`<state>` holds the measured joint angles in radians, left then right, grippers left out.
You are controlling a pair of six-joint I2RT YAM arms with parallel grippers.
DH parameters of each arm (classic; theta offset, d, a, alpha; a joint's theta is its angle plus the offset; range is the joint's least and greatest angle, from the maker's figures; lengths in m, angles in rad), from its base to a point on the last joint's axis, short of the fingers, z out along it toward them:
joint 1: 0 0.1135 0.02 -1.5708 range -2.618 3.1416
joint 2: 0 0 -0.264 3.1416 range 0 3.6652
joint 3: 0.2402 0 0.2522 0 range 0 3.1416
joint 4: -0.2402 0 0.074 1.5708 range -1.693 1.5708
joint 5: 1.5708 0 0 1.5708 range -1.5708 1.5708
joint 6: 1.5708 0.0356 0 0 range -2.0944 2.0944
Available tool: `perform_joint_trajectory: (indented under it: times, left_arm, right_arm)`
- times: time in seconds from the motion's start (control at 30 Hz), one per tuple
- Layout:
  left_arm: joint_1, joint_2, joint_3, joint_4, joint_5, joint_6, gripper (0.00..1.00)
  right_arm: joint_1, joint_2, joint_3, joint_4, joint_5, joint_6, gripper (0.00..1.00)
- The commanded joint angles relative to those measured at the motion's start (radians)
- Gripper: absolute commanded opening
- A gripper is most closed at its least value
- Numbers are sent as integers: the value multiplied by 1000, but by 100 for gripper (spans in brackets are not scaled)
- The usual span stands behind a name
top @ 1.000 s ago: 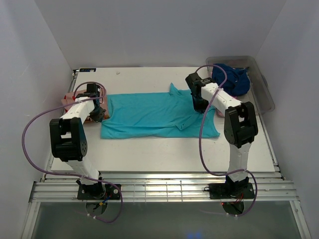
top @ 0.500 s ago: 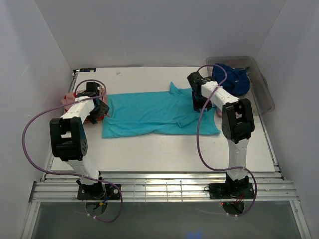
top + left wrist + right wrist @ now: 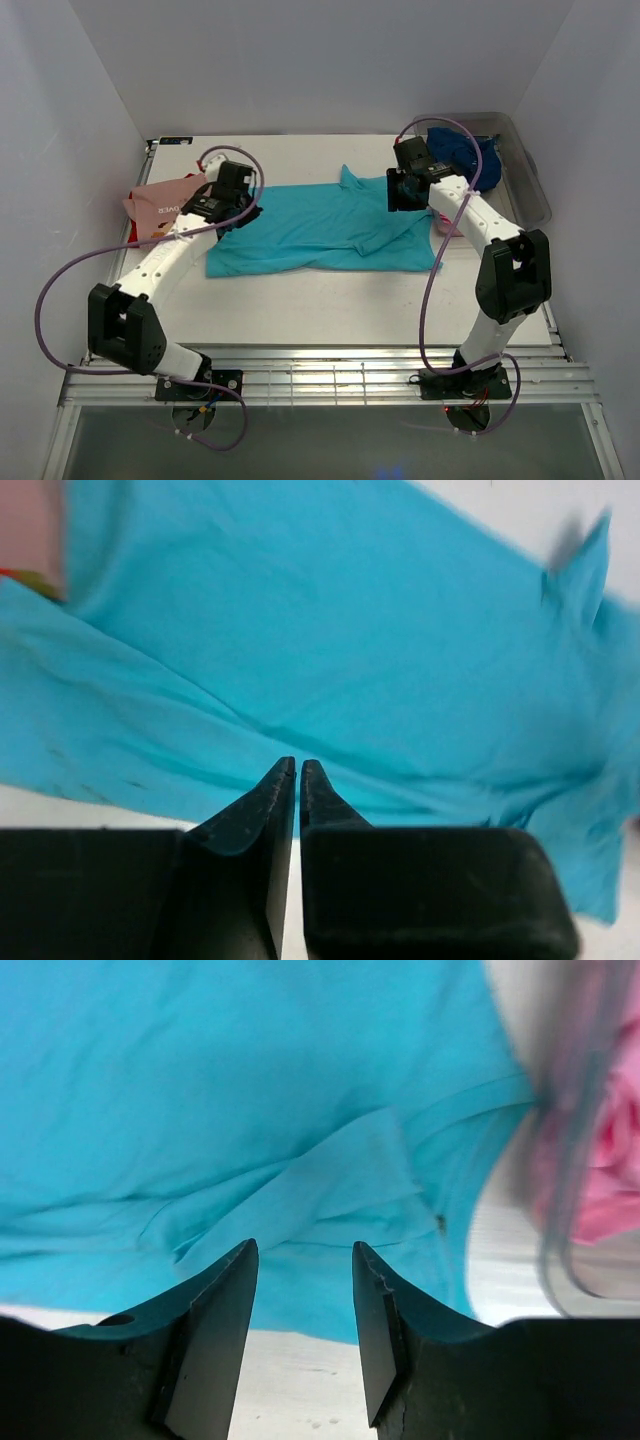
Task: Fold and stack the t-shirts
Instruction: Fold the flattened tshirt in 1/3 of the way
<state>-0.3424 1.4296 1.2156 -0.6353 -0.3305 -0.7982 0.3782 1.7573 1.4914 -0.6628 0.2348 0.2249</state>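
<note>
Under left tool and right tool, flat t-shirt on the surface. Left of the left one, lettered t-shirt; right of the right one, bunched t-shirt, then tub holding heaped t-shirt.

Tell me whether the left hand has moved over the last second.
Yes. The left hand swung right, from beside the salmon-pink t-shirt to over the left end of the turquoise t-shirt, where it is shut.
</note>
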Motion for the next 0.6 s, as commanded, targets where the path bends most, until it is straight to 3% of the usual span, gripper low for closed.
perform_joint_trajectory:
  times: [0.0,0.07,0.17,0.27,0.57]
  left_arm:
    - [-128,107,-59,29,54,-12,17]
    - [-197,159,-54,36,71,-21,18]
    - [-262,241,-33,43,73,-30,30]
    - [-299,291,-16,55,79,-32,35]
    - [-333,356,-57,59,73,-48,35]
  right_arm:
    - [30,-1,-65,54,-222,-25,49]
    - [53,-2,-94,75,-278,-27,50]
    - [88,14,-89,63,-282,-30,50]
    - [116,34,-73,54,-278,-33,50]
    - [149,105,-63,37,-239,-25,50]
